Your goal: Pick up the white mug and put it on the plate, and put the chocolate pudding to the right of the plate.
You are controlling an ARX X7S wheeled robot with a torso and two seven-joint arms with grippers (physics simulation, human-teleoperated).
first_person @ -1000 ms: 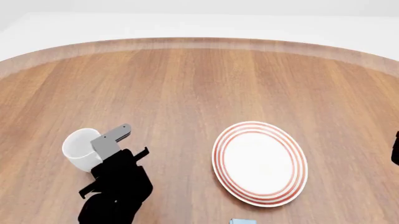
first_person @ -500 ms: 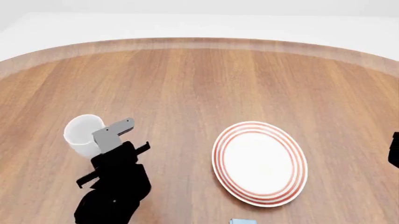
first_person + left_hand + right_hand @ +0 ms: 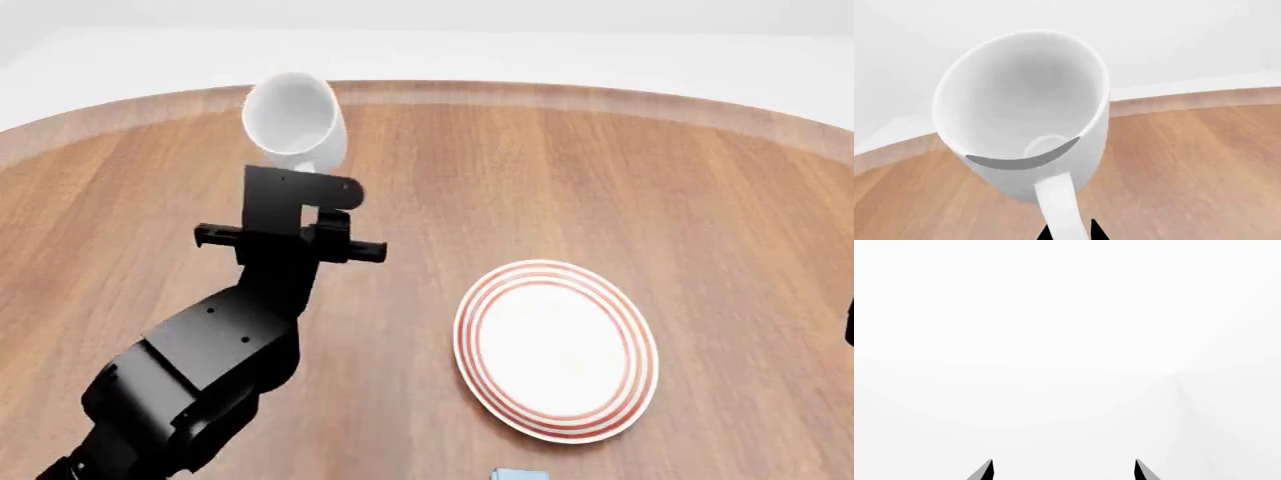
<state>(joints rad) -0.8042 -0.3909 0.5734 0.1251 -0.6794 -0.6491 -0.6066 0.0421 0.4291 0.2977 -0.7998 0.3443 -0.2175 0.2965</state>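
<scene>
The white mug [image 3: 294,120] hangs in the air over the far left of the table, tipped so its opening faces the camera. My left gripper [image 3: 310,168] is shut on its loop handle [image 3: 1057,205], whose strip runs between the two dark fingertips [image 3: 1095,231]. In the left wrist view the mug [image 3: 1021,110] looks empty. The plate [image 3: 557,350], white with red rings, lies flat at the near right with nothing on it. Only a light blue corner of the chocolate pudding [image 3: 518,474] shows at the bottom edge. My right gripper [image 3: 1063,467] is open, facing blank white.
The round wooden table [image 3: 534,170] curves away at the back, its rim [image 3: 441,92] meeting a white floor. A dark sliver of the right arm [image 3: 849,325] shows at the right edge, beyond the plate.
My left arm has lifted the mug off the table near the front left and carried it up and toward the far side; the mug now tilts. Plate unmoved.
</scene>
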